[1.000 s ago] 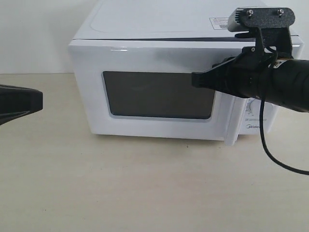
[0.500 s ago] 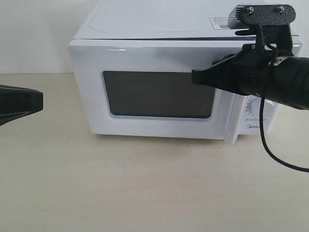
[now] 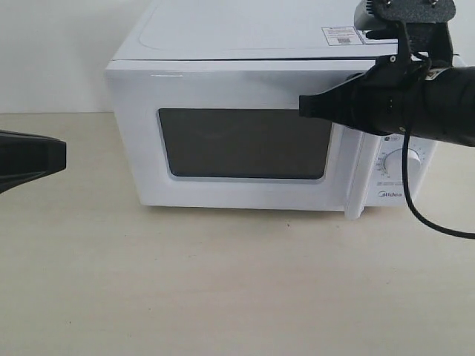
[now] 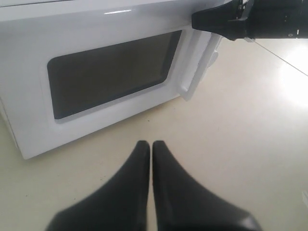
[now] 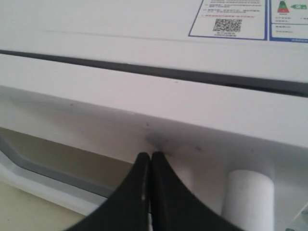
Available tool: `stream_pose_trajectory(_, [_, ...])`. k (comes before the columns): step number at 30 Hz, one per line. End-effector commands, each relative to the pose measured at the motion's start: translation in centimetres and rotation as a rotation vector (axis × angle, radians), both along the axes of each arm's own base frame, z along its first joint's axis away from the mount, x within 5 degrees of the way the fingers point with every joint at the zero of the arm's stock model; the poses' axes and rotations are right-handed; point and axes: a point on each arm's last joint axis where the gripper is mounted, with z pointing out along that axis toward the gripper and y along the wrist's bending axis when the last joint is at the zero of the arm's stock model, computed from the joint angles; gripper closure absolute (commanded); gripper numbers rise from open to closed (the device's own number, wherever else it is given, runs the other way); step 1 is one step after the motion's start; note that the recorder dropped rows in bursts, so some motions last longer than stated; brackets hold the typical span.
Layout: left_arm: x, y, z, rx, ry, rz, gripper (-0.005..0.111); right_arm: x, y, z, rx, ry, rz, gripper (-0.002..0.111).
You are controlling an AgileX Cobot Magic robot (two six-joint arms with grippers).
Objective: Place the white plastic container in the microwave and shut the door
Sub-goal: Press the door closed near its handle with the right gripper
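Observation:
The white microwave [image 3: 223, 37] stands at the back of the table. Its door [image 3: 141, 133] with the dark window [image 3: 245, 144] is still slightly ajar. My right gripper [image 3: 303, 106] is shut and empty. Its tips rest at the door's upper right part, just beside the white bar handle [image 5: 248, 192], as the right wrist view [image 5: 150, 155] shows. My left gripper [image 3: 63, 156] hovers shut at the left edge, well apart from the microwave, with nothing in it [image 4: 150, 143]. The white plastic container is hidden; nothing shows through the window.
The lower dial [image 3: 401, 159] and the Midea logo show under my right arm, whose black cable [image 3: 415, 215] hangs down in front of the panel. Stickers [image 5: 231, 19] lie on the microwave's top. The beige table [image 3: 237, 282] stretches in front.
The door's handle side has swung in closer to the microwave's front. My right gripper has risen a little, uncovering the lower dial. The left gripper has not moved.

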Motion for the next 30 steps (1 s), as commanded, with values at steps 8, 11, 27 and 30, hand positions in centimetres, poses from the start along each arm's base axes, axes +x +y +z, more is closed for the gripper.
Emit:
stream_pose_trajectory(8, [-0.3, 0.0, -0.1, 0.001, 0.015, -0.012, 0.102, 1.2, -1.4, 0.8, -0.007, -0.088, -0.086, 0.109])
stream_pose_trajectory(11, [-0.3, -0.1, -0.2, 0.003, 0.022, -0.02, 0.102, 1.6, -1.5, 0.4, -0.008, -0.061, -0.086, 0.109])
stream_pose_trajectory(27, [0.3, 0.4, 0.0, 0.042, -0.055, 0.035, 0.102, -4.8, -0.4, 2.5, -0.008, -0.055, 0.105, 0.109])
stream_pose_trajectory(30, [0.3, 0.4, 0.1, 0.042, -0.057, 0.037, 0.102, -7.6, -0.2, 2.2, -0.025, -0.086, 0.162, 0.109])
